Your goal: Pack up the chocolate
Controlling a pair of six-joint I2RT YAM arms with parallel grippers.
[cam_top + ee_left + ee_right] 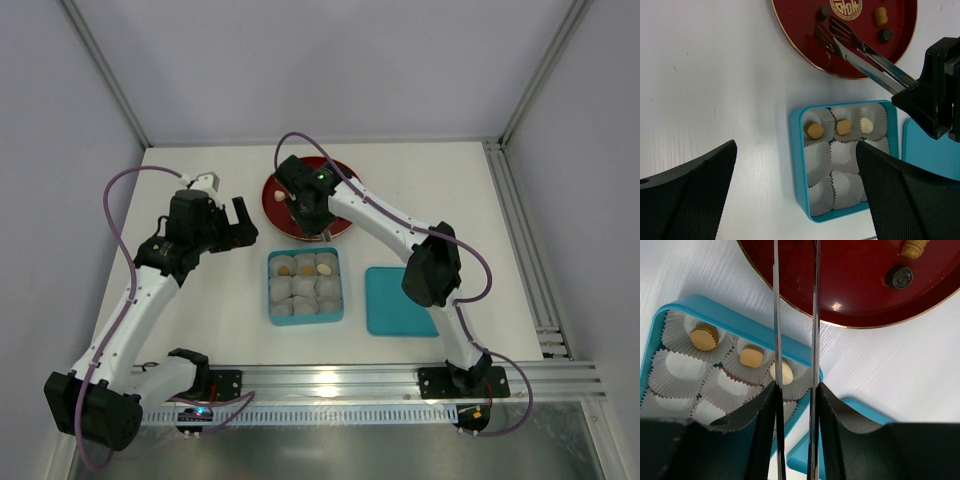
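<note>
A teal box [272,300] holds white paper cups. Its far row has three chocolates: tan round [814,130], tan square [843,127] and cream [867,125], also in the right wrist view [751,357]. A red plate [270,195] behind it carries a tan piece [881,15] and two dark pieces [885,35]. My right gripper [796,387] is shut on metal tongs [865,52], whose tips stand apart and empty over the plate. My left gripper [796,145] is open and empty, above the table left of the box.
The teal lid [398,300] lies flat right of the box. The right arm reaches past the box's right side to the plate. Metal frame rails run along the table's right and near edges.
</note>
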